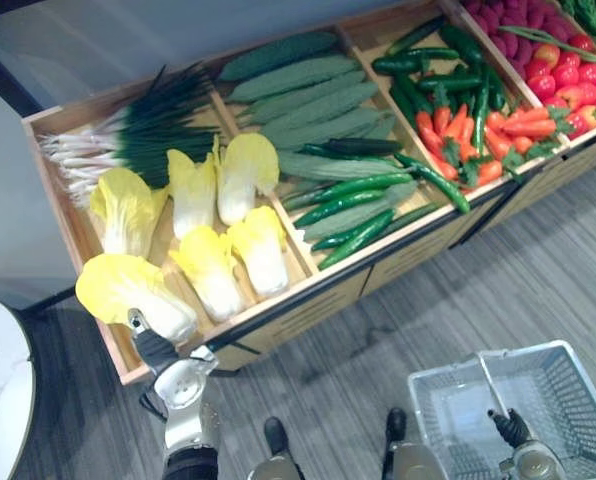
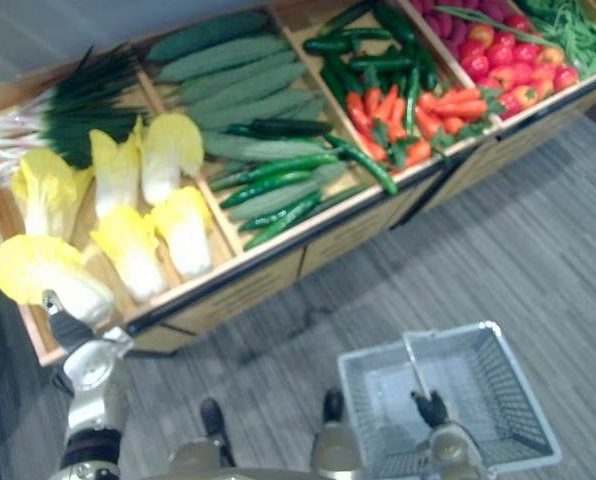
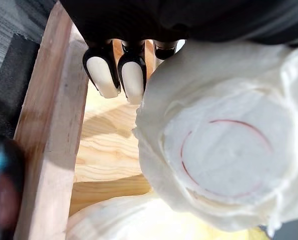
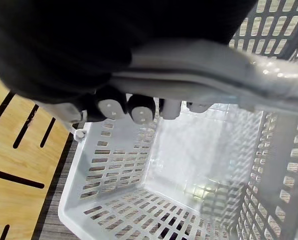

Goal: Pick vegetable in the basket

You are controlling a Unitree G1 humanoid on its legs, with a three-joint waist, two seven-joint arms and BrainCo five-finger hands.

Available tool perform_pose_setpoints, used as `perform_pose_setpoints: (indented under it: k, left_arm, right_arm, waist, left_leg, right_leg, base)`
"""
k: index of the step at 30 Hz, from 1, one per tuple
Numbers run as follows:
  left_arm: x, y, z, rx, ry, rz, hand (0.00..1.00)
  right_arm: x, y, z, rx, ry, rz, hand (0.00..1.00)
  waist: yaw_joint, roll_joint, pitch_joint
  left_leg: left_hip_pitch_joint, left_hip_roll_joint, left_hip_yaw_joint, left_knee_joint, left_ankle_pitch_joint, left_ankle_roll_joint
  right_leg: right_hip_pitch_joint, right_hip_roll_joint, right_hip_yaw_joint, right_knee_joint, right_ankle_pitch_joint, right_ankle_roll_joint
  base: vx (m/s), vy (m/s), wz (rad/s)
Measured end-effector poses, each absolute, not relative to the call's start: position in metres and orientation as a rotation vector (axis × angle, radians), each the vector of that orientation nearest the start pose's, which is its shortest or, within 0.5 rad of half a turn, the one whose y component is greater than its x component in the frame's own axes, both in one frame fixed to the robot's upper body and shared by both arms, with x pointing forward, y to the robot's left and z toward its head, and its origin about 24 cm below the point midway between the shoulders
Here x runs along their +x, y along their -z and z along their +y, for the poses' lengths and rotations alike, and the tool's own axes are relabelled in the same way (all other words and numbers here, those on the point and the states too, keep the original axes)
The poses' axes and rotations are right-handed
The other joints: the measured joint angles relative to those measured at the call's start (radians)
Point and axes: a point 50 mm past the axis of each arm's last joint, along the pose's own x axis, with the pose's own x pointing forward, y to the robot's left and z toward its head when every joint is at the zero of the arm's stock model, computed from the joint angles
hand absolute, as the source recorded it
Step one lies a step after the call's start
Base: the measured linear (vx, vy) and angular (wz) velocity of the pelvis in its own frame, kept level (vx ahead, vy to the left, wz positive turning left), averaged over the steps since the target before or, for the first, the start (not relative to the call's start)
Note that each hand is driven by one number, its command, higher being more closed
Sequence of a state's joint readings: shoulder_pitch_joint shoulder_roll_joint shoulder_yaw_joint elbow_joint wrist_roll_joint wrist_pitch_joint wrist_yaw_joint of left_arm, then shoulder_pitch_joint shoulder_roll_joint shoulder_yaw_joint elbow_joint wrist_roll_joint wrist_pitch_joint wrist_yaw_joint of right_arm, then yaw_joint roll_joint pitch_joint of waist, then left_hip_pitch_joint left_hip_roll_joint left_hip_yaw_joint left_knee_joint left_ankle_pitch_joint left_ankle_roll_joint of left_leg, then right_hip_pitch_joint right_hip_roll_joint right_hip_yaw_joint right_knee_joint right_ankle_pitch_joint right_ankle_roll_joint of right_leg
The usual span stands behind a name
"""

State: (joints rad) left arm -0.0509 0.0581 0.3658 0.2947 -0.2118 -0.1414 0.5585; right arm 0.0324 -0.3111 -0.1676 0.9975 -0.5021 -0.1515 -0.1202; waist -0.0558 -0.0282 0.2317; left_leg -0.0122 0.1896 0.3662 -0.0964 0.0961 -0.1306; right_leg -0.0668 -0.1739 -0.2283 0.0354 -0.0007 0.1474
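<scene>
Five pale-yellow cabbages sit in the wooden crate's (image 3: 44,150) compartment at nine o'clock of the head view. One cabbage (image 1: 128,290), at eight o'clock over the crate's near corner, is in the left hand (image 1: 154,350), whose fingers (image 3: 131,80) curl along its white stem end. The right hand (image 4: 111,107) is clenched round the handle (image 4: 214,75) of the empty grey basket (image 1: 578,385) at five o'clock. By my judgement the cabbage is bulky yet fairly light, with a firm stem and soft, easily bruised leaves. The hold belongs low on the stem, wrapped well, since its smooth surface may slip.
</scene>
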Motion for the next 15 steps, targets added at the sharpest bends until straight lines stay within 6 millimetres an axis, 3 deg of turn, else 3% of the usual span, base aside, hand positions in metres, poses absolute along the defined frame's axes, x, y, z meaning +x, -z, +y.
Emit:
perform_pose_setpoints:
  k: [10,15]
  left_arm:
    - [0.207,-0.038,0.283,-0.075,-1.064,-0.077,1.0]
    - [0.209,-0.064,0.275,-0.045,-1.048,-0.186,1.0]
  right_arm:
    - [0.119,0.125,-0.284,-0.672,0.106,0.922,1.0]
    - [0.111,0.128,-0.286,-0.659,0.113,0.956,1.0]
  waist:
    - [0.003,-0.002,-0.06]
    - [0.006,-0.004,-0.087]
  left_leg:
    - [0.0,0.001,-0.018,0.0,0.001,0.002]
    - [-0.001,0.002,-0.017,-0.002,0.001,0.002]
  right_leg:
    - [0.007,0.0,-0.009,0.002,0.0,0.0]
    - [0.009,0.001,-0.007,0.001,0.002,0.002]
  base:
    - [0.0,0.004,0.04]
    - [0.0,0.0,0.0]
